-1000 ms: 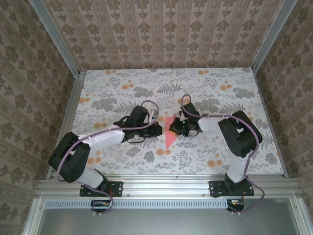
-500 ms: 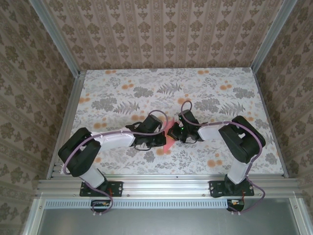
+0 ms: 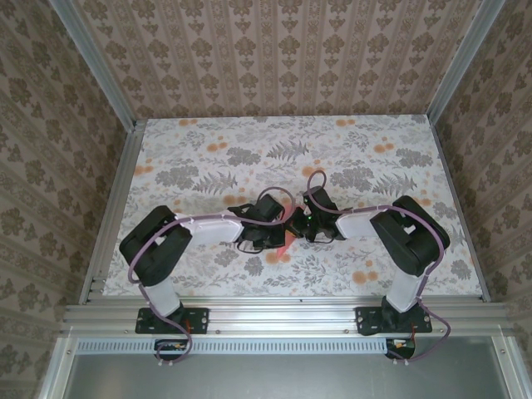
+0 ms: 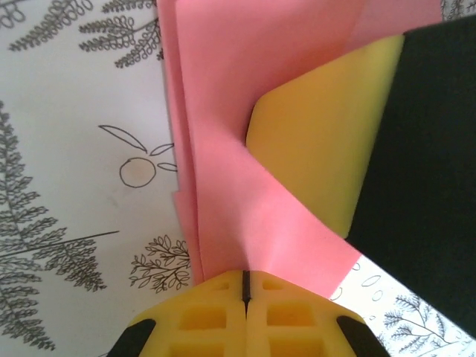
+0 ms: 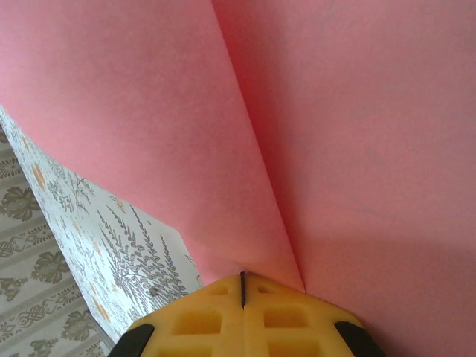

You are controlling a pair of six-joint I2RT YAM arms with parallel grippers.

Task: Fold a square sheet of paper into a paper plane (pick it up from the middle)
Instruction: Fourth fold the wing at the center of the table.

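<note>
Sheet of paper [image 3: 287, 243] at mid-frame on the table [image 3: 374, 174] is narrowed: left gripper [image 4: 243, 277] has been brought inward beside right gripper [image 5: 242, 277], both sets of jaws clamped on it, so the centre fold is judged closing.

I've got the paper [image 3: 286, 246] mid-table [image 3: 208, 150], toward the near edge, btwn both grippers: L gripper [image 3: 278, 230] on its left, R gripper [image 3: 299, 226] on its right, tips close together. L wrist cam: paper runs up from L tips, R finger [image 4: 327, 149] touching its right side. R wrist cam: paper above the table, fold ending at R tips.
</note>
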